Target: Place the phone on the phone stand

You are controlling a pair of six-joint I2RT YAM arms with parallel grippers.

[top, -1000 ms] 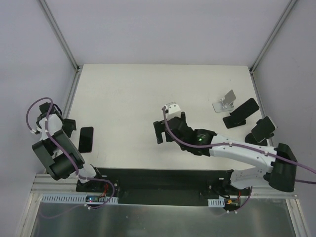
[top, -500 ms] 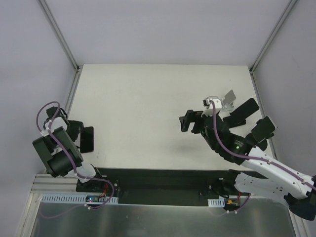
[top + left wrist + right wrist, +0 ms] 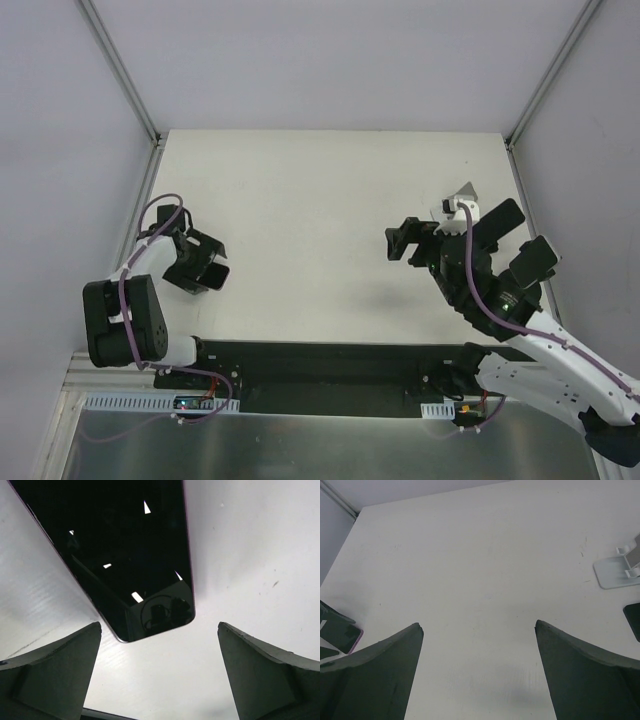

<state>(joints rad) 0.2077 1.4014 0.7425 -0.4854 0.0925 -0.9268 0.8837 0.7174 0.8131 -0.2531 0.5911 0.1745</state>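
A flat black phone (image 3: 125, 555) with a pinkish edge lies on the white table. In the left wrist view its near end sits just ahead of my open left gripper (image 3: 159, 626), whose fingers straddle bare table without touching it. From above, my left gripper (image 3: 213, 265) covers most of the phone. The phone also shows in the right wrist view (image 3: 340, 635) at the far left. The black phone stand (image 3: 503, 218) stands at the right, empty. My right gripper (image 3: 405, 240) is open and empty, in the air left of the stand; it also shows in the right wrist view (image 3: 479, 625).
A white stand (image 3: 465, 192) sits just behind the right wrist and also shows in the right wrist view (image 3: 620, 570). Another black tilted item (image 3: 535, 258) is near the right edge. Grey walls and metal posts bound the table (image 3: 300, 200).
My left gripper swung from the table's left edge to over the phone's near end. My right arm drew back from the table's middle to the right, beside the stands.
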